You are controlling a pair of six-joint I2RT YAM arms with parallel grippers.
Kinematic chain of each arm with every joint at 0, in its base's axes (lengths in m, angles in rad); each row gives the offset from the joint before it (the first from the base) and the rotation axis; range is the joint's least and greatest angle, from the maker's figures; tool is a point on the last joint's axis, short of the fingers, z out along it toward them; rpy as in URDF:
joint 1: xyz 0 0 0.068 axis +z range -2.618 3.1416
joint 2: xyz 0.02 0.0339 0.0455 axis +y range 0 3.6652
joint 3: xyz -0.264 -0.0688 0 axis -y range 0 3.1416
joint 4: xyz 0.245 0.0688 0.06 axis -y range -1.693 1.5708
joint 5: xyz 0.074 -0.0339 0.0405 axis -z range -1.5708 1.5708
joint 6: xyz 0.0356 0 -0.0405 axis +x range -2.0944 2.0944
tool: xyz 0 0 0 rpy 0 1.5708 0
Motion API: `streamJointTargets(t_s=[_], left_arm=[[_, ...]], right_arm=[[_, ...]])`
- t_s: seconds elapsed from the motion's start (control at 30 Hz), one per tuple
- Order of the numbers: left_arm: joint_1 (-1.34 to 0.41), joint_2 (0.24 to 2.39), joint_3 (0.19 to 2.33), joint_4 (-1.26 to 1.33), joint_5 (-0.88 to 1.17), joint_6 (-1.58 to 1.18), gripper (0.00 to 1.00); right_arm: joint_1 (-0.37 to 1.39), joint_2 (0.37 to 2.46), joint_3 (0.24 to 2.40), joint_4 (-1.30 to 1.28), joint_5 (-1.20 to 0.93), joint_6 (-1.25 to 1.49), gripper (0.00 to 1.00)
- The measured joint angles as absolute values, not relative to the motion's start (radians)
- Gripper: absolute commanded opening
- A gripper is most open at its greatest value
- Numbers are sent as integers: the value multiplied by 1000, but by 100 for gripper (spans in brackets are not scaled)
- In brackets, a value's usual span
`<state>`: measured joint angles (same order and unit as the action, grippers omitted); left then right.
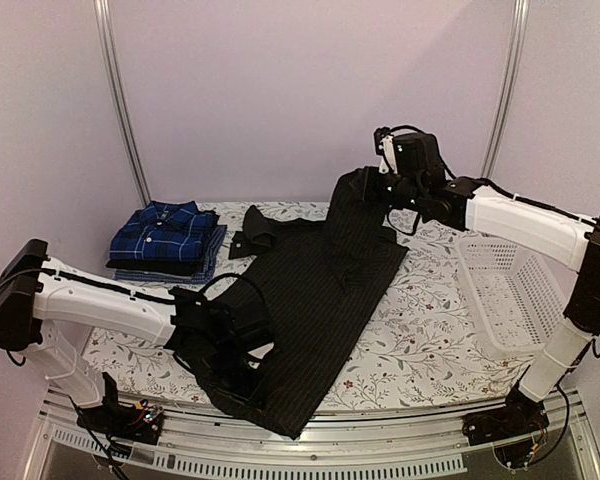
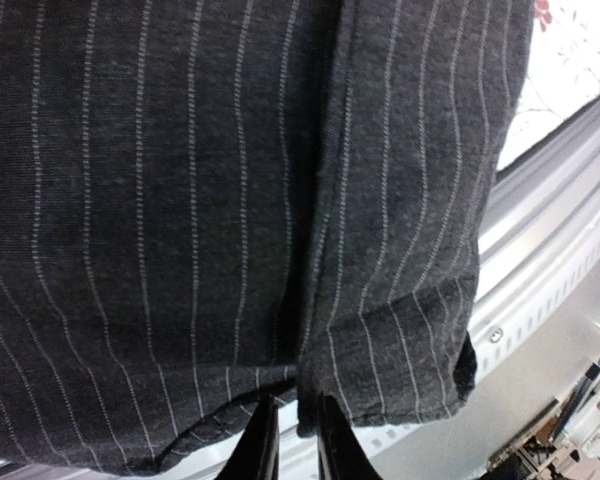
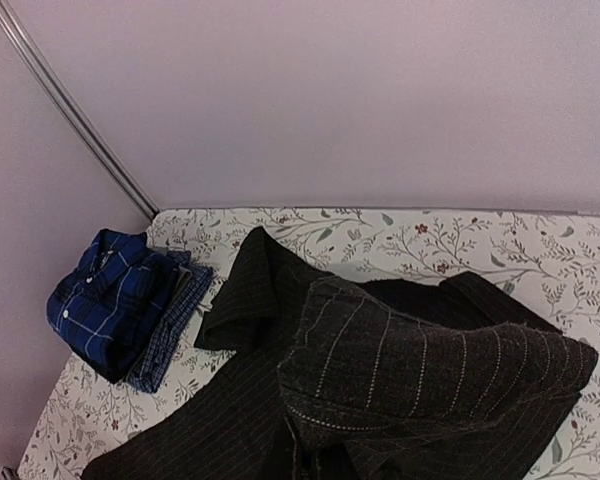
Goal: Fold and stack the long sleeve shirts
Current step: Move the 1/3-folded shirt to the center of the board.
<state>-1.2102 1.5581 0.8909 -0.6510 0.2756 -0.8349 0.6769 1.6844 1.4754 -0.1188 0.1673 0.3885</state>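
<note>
A black pinstriped long sleeve shirt (image 1: 315, 290) lies diagonally across the flowered table. Part of it is lifted off the table by my right gripper (image 1: 385, 185), which is shut on the cloth. In the right wrist view the bunched fabric (image 3: 430, 370) covers the fingers. My left gripper (image 1: 245, 375) is at the shirt's near hem by the table's front edge. In the left wrist view its fingertips (image 2: 297, 445) stand a narrow gap apart, with the hem (image 2: 305, 405) just at their tips. A blue plaid shirt (image 1: 165, 232) tops a folded stack at the far left.
A white mesh basket (image 1: 510, 290) stands at the table's right side. The metal front rail (image 2: 550, 250) runs just beyond the shirt's hem. The folded stack (image 3: 110, 300) sits near the back left corner, next to an upright frame post (image 1: 120, 100).
</note>
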Motion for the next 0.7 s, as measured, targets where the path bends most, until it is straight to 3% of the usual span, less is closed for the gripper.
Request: streamJointTargets(t_s=[0.17,0.4,0.7], left_arm=[[-1206,1558,905,-689,208,-844,31],[-1200,1558,994,-747,125,-839,32],[-1193,1616,1134,-689,124,-807,25]], right_arm=[[749,1515,1196,-140,170,516,0],[848,1488,947,-114,118,643,0],[807,1715,942,-67,56,685,0]])
